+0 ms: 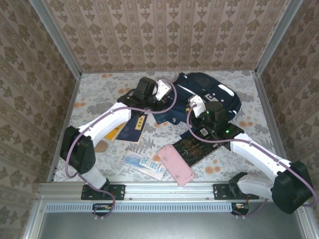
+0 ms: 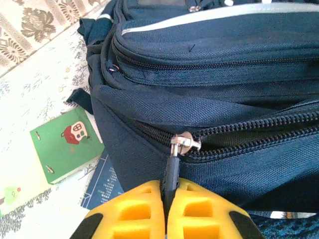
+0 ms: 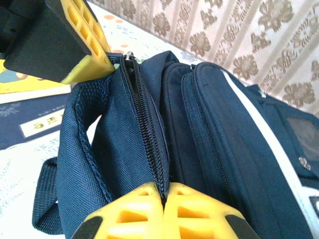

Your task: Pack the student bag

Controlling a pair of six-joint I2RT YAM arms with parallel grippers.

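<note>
Floral tablecloth (image 1: 99, 89) bears the student bag (image 1: 209, 94) far-centre; soft, floppy fabric likely sags; left gripper (image 2: 166, 191) pinches its zipper pull (image 2: 172, 169); right gripper (image 3: 163, 194) clamps the pocket's zip edge (image 3: 149, 139), bracing it.

We show the bag (image 2: 224, 74) in navy, with 1 pale grey-white stripe and dark zip teeth; its zip pull (image 2: 183, 144) is silver with a black tab. The left gripper (image 2: 165, 188) and right gripper (image 3: 163, 191) are yellow, edged in black. The notebook (image 2: 65, 144) is green and carries a white house with a red roof. The booklet (image 1: 134, 127) is navy with a pale label. The case (image 1: 175, 165) is pink. The cloth (image 1: 99, 89) is white with grey foliage and orange blooms. The walls (image 1: 164, 35) bear a beige-and-brown damask. The 2 arms (image 1: 112, 119) are white and black, and their cables (image 1: 75, 137) are purple.
</note>
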